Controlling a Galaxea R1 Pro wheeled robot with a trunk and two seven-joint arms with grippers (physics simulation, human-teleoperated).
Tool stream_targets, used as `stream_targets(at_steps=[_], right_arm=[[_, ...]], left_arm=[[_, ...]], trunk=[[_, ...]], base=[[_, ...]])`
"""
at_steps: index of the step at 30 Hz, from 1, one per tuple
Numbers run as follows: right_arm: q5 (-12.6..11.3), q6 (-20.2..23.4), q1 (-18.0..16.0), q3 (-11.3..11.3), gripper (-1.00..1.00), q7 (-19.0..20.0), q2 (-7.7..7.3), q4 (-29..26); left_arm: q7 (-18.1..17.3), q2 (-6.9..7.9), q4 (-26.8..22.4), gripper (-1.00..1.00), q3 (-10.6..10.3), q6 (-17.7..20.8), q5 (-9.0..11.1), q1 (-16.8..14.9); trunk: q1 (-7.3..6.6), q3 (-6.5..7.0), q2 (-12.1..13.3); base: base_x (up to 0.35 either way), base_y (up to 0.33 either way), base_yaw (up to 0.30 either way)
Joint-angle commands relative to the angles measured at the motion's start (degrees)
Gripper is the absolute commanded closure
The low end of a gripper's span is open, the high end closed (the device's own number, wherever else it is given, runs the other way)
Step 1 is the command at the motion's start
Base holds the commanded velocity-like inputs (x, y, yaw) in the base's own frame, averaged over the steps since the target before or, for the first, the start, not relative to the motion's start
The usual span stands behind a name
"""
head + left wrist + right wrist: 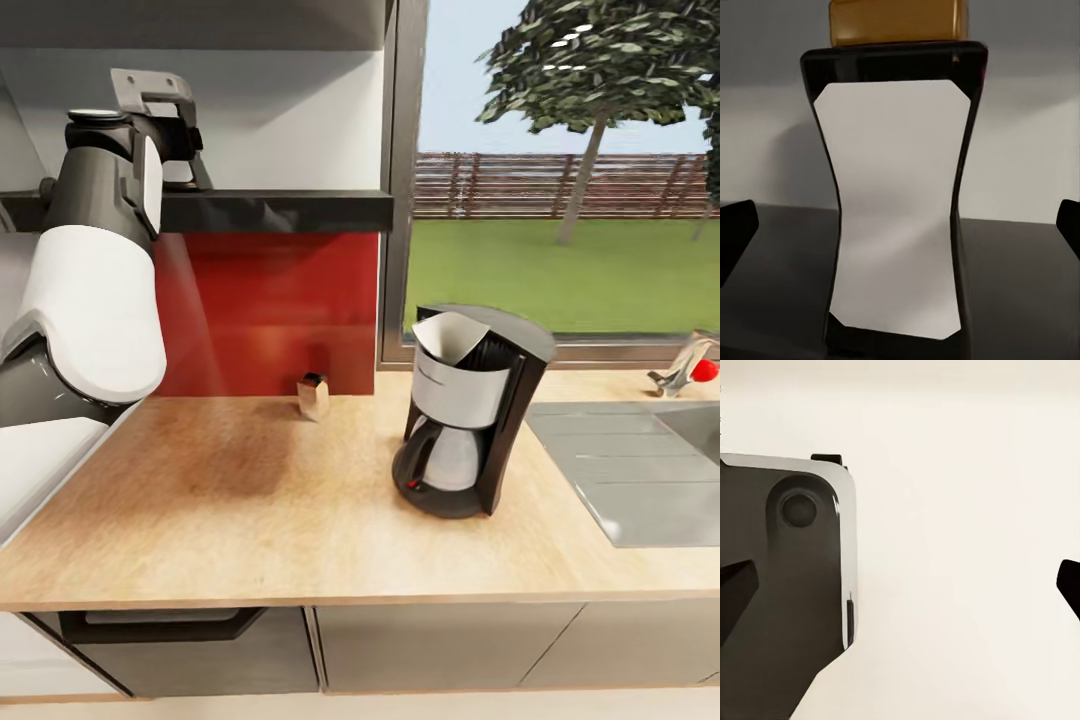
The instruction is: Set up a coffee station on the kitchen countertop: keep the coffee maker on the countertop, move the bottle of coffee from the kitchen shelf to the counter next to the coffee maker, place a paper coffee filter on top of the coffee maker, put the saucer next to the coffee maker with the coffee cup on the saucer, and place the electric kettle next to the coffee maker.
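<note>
One coffee maker (470,412) stands on the wood-look bench (250,510), black with a brushed-silver front, a metal carafe under it and a red switch at its base. A white paper filter (450,338) sits in its open top, pointed end down. Behind it to the left, near the red backsplash (270,310), stands a small shiny metal object (314,396) too small to identify. A grey steel sink (630,470) is set into the bench at the right, with a tap (685,368) at the window.

The left arm (95,290) reaches up to a dark shelf (280,210) above the backsplash. In the left wrist view the left tool (900,225) is wide open, its dark fingertips (735,229) at either edge of the picture, apart from the coffee bottle (896,202) between them. That bottle stands upright on the shelf: a dark waisted jar with a blank white label and a yellow-gold lid.

In the right wrist view the right tool (900,592) is also spread wide and grips nothing; a dark, silver-edged part of the robot (787,585) lies beside one fingertip, against a plain cream surface.
</note>
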Motion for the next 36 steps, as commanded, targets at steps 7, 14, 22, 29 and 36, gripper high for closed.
stream_targets(at_steps=[7, 14, 22, 29, 36], right_arm=[[0.0, -0.19, -0.04, 0.01, -1.0, -0.02, -0.01, 0.04], [0.0, -0.19, -0.04, 0.01, -1.0, -0.02, -0.01, 0.04], [0.0, -0.19, -0.04, 0.02, -1.0, -0.02, -0.01, 0.04], [0.0, -0.2, -0.04, 0.02, -1.0, -0.02, -0.01, 0.04], [0.0, -0.19, -0.04, 0.02, -1.0, -0.01, -0.01, 0.04]], left_arm=[[-0.23, -0.1, -0.07, -1.0, 0.29, 0.12, -0.29, -0.02], [-0.23, -0.03, -0.12, -1.0, 0.35, 0.12, -0.33, -0.01], [-0.23, -0.01, -0.16, -1.0, 0.37, 0.12, -0.35, -0.01], [-0.23, -0.01, -0.16, -1.0, 0.37, 0.12, -0.34, -0.01], [-0.18, -0.05, -0.14, -1.0, 0.16, -0.01, -0.42, 0.06]], trunk=[[0.06, -0.12, -0.11], [0.06, -0.12, -0.11], [0.06, -0.12, -0.11], [0.06, -0.12, -0.11], [0.06, -0.12, -0.11]], base=[[0.202, 0.0, 0.0], [0.02, 0.0, 0.0], [0.172, 0.0, 0.0], [0.041, 0.0, 0.0], [0.001, 0.0, 0.0]])
